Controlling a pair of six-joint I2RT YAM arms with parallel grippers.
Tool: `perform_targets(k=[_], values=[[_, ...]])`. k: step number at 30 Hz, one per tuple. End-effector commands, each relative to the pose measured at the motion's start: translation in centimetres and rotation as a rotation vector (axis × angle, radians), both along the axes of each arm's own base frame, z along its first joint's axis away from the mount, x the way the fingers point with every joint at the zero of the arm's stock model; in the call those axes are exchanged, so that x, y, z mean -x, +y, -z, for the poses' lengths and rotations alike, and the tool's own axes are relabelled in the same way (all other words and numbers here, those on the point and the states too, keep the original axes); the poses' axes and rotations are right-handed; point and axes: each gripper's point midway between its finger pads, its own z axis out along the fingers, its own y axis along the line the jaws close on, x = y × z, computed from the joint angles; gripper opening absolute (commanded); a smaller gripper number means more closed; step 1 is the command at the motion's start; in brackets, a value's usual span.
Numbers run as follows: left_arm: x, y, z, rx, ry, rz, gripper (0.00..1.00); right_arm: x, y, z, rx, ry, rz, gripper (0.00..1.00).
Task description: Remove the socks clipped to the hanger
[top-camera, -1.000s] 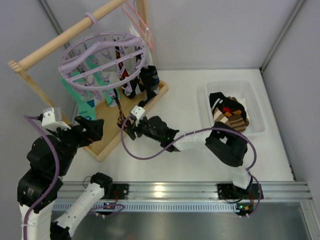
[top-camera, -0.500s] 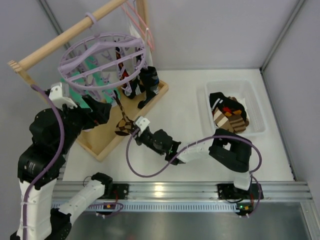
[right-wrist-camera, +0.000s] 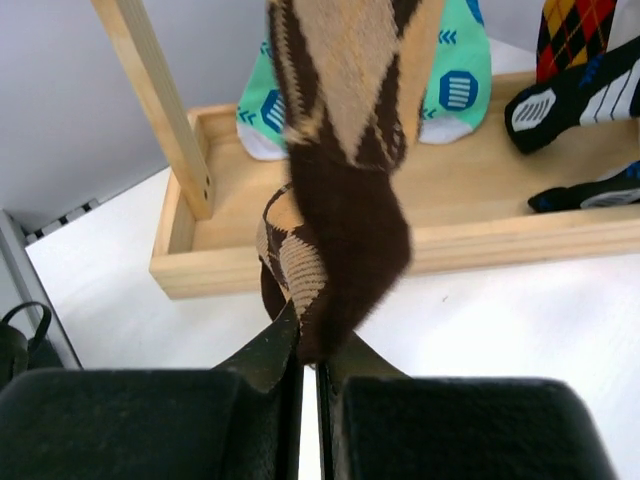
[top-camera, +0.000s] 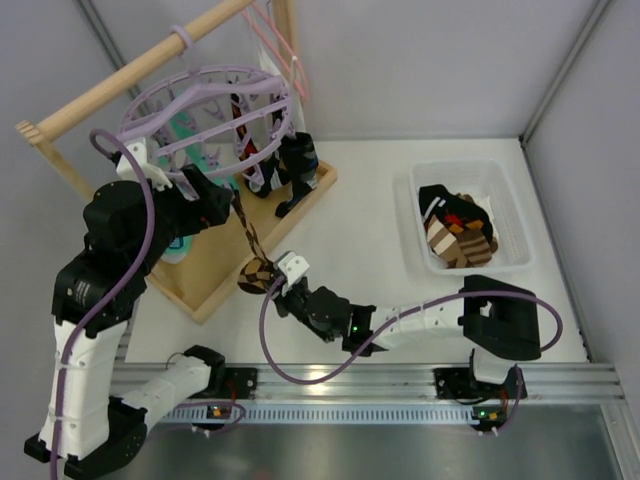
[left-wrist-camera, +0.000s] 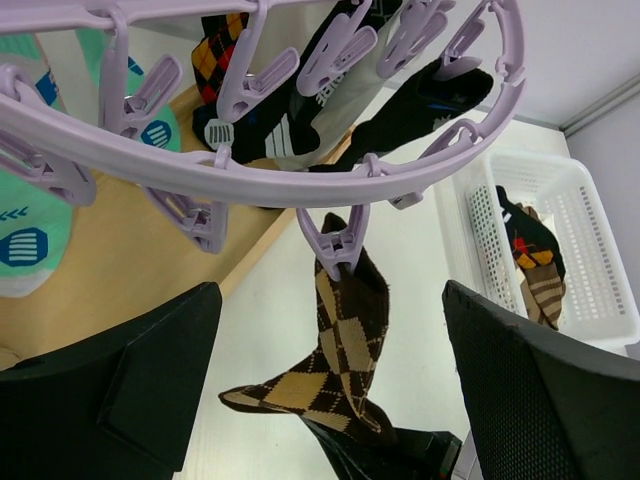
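Right gripper (right-wrist-camera: 308, 350) jaws clamped on lower end of brown diamond sock (left-wrist-camera: 352, 345). I see sock's upper end in hanger (left-wrist-camera: 250, 182) clip (left-wrist-camera: 336, 240). Left gripper (left-wrist-camera: 331, 300) jaws wide apart, flanking clip.

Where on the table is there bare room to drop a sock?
Bare white table lies between the wooden rack base and the white basket. Crowded: under the lavender hanger, thick with clipped socks.

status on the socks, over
Right gripper shut on brown diamond sock, lower end. Sock stretched, top still in hanger clip. Left gripper open by the ring, empty. No obstruction seen.
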Motion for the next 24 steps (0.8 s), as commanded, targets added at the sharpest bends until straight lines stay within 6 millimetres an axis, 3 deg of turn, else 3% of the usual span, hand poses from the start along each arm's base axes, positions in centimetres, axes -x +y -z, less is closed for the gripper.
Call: perform_targets(k=[1,4,11,23,24], values=[[-0.4,-0.7,-0.5,-0.004,-0.030,0.043,0.95,1.8,-0.3,-1.1,-0.033,0.058,-0.034,0.00],[-0.8,-1.8,-0.5,0.025,-0.056,0.084,0.92,2.6,0.0,-1.1,-0.040,0.082,-0.058,0.00],[-2.0,-1.5,1.5,0.026,-0.020,0.033,0.84,3.7,0.8,-1.3,-0.026,0.081,-0.076,0.00],[-4.5,-1.2,2.7,-0.002,0.007,-0.040,0.80,3.9,1.8,-1.1,0.051,0.035,-0.018,0.00],[-4.7,-1.1,2.8,-0.011,0.009,-0.049,0.80,3.7,1.8,-0.3,0.083,0.034,-0.006,0.00]])
